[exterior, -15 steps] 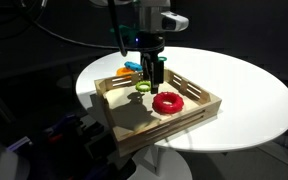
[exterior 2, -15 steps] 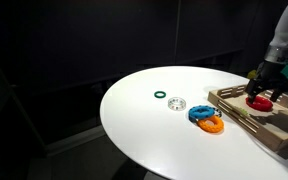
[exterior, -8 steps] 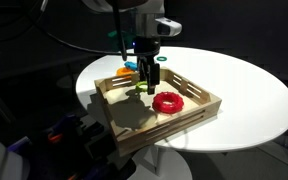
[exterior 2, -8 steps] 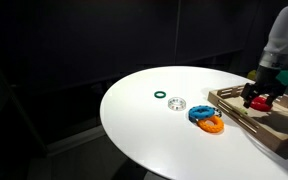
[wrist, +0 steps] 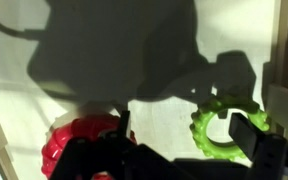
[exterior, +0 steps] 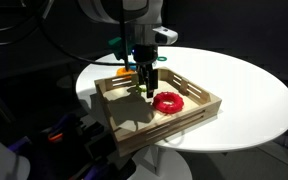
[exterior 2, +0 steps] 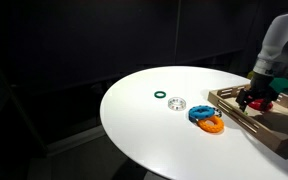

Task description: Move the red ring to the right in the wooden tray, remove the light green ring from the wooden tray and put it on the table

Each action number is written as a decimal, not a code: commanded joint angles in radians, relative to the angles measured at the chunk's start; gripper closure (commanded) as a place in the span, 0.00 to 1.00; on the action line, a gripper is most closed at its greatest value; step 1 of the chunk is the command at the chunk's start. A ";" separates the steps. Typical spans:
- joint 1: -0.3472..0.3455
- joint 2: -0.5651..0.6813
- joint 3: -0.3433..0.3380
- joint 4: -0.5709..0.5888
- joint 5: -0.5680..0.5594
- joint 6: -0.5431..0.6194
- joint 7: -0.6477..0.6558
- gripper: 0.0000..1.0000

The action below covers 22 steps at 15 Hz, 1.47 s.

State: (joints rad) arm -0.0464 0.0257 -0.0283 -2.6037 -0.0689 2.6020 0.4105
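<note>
The wooden tray (exterior: 187, 119) stands on the white table (exterior: 239, 85), and both also show in an exterior view (exterior 2: 276, 131). The red ring (exterior: 168, 101) lies in the tray. It also shows in the wrist view (wrist: 76, 147) at the lower left. The light green ring (wrist: 210, 133) lies flat on the tray floor next to it. My gripper (wrist: 184, 128) is open and low over the tray. One finger is above the light green ring's hole, the other near the red ring. In one exterior view the gripper (exterior: 147, 88) (exterior 2: 256, 99) hides the light green ring.
A blue ring (exterior 2: 199, 113) and an orange piece (exterior 2: 213, 124) lie on the table just outside the tray. A dark green ring (exterior 2: 160, 96) and a pale disc (exterior 2: 178, 102) lie farther out. The tray's low walls surround the gripper.
My gripper has moved down and sideways inside the tray, away from the red ring and onto the light green ring, which it now covers in one exterior view. The rings have not moved.
</note>
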 commanded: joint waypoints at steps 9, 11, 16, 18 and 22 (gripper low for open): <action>0.034 0.079 -0.023 0.071 -0.077 0.002 0.099 0.29; 0.038 0.085 -0.027 0.077 -0.088 0.001 0.115 0.40; 0.047 0.074 -0.027 0.089 -0.082 -0.004 0.140 0.81; 0.046 0.058 -0.029 0.088 -0.077 -0.014 0.144 0.96; 0.042 0.014 -0.045 0.079 -0.087 -0.044 0.165 0.94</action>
State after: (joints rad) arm -0.0083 0.0828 -0.0574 -2.5292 -0.1240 2.6039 0.5293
